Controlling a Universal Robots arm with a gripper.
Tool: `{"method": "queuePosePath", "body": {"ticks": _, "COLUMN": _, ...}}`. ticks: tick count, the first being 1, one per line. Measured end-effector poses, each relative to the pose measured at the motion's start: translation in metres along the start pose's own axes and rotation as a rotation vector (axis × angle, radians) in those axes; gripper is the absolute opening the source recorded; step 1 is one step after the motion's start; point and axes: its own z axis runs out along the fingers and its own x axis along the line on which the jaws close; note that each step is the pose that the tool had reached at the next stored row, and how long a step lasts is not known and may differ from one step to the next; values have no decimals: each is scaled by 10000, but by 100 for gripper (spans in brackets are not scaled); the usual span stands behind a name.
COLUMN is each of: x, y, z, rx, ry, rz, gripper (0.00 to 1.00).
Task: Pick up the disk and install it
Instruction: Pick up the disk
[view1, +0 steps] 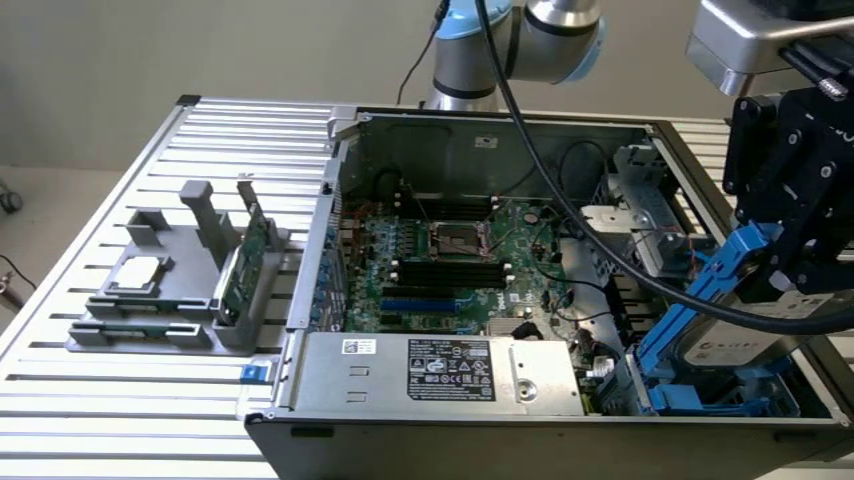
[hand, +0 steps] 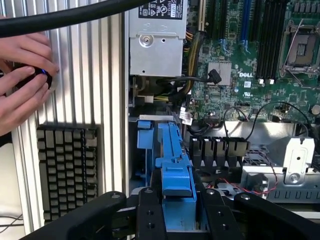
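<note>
Sitting clamped in the gripper (hand: 181, 221), the disk (view1: 729, 350) hangs tilted.

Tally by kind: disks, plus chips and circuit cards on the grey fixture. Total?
disk: 1
silver chip: 1
green circuit cards: 3
Total: 5
</note>
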Motion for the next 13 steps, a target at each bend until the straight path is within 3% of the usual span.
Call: {"method": "queuePosePath", "body": {"ticks": 13, "x": -9, "y": 14, "z": 106, "rx": 4, "ry": 29, "rz": 233, "gripper": 33}}
